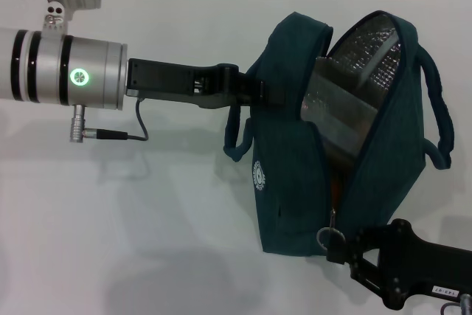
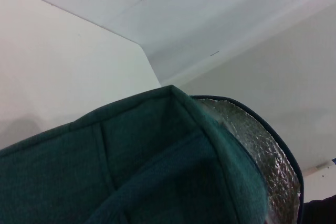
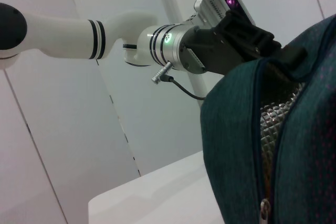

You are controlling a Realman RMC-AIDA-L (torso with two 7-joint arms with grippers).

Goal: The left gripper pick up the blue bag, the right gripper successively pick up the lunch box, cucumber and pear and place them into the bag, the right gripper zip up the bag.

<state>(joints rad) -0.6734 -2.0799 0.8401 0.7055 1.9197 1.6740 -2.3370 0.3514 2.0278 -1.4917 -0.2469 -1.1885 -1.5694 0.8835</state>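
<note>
- Right gripper (image 1: pixel 341 250): nearest the camera in the head view, at the foot of the blue bag (image 1: pixel 295 197), on the side of the bag's zipper end. Its fingers reach the silver ring zipper pull (image 1: pixel 327 237); whether they are closed on the ring cannot be told.
- Zipper pull: hangs at the low end of the bag's open slit, touching or just beside the right gripper's tip. The right wrist view shows a small metal slider (image 3: pixel 263 209) on the seam of the bag (image 3: pixel 236 145).
- Blue bag: stands upright on the white counter (image 1: pixel 110 241), its mouth gaping wide and its quilted silver lining (image 1: pixel 369 49) exposed. A white round logo (image 1: pixel 258 175) sits on the bag's side panel facing the left arm. One loop handle (image 1: pixel 234 134) droops on that side; the other (image 1: pixel 440 119) hangs on the opposite side.
- Inside the bag: a pale, flat-sided shape (image 1: pixel 335 108) and a thin orange sliver (image 1: pixel 335 186) below it; neither can be identified with certainty.
- Left gripper (image 1: pixel 274 92): beyond the logo, level with the bag's upper rim, fingers clamped on the rim fabric. The left wrist view shows the same teal rim (image 2: pixel 157 150) and lining (image 2: pixel 262 145) close up.
</note>
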